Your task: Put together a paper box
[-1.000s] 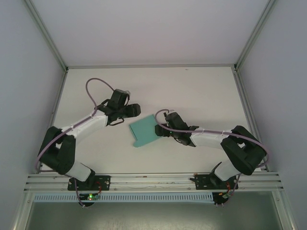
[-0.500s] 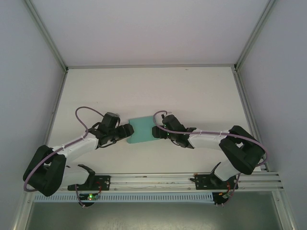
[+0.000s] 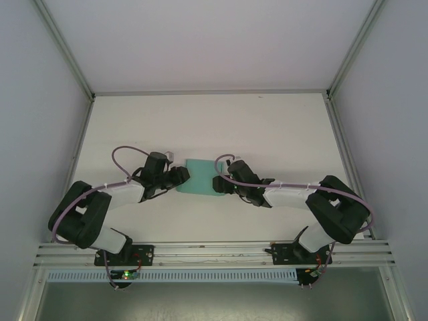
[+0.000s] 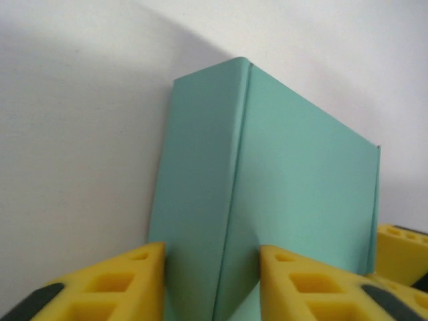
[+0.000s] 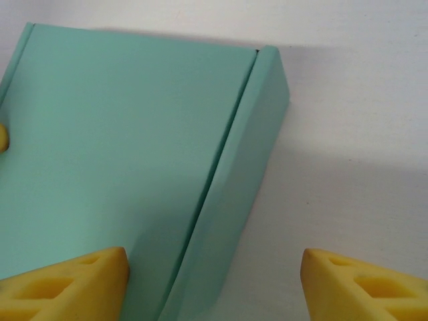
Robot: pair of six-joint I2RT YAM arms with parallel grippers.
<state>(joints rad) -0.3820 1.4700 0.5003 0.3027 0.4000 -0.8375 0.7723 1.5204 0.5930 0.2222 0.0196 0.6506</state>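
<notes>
One box (image 3: 199,175), two arms, two claws. The box sits mid-surface (image 3: 281,127), folded up with its side walls raised, and lies flat between the claws.

Your left claw (image 3: 180,177) is at its left side and your right claw (image 3: 219,182) at its right side. Both are right up against it, neither nearer. From above the box looks close to square, so there's no clear long axis. Its side creases run front to back, across the line between your claws.

On the left wrist cam the left claw (image 4: 210,251) is narrowed around the left wall and crease, with pads (image 4: 107,284) at the card on both sides. I can't tell if it's actually clamped or just close.

On the right wrist cam the right claw (image 5: 214,257) is wide open and holding nothing. One pad (image 5: 67,281) is over the top panel, the other is over bare surface, and the right wall sits between them.

My read is that the next move depends on each wall sitting between its claw's pads, so close straight in along the left-right line.
</notes>
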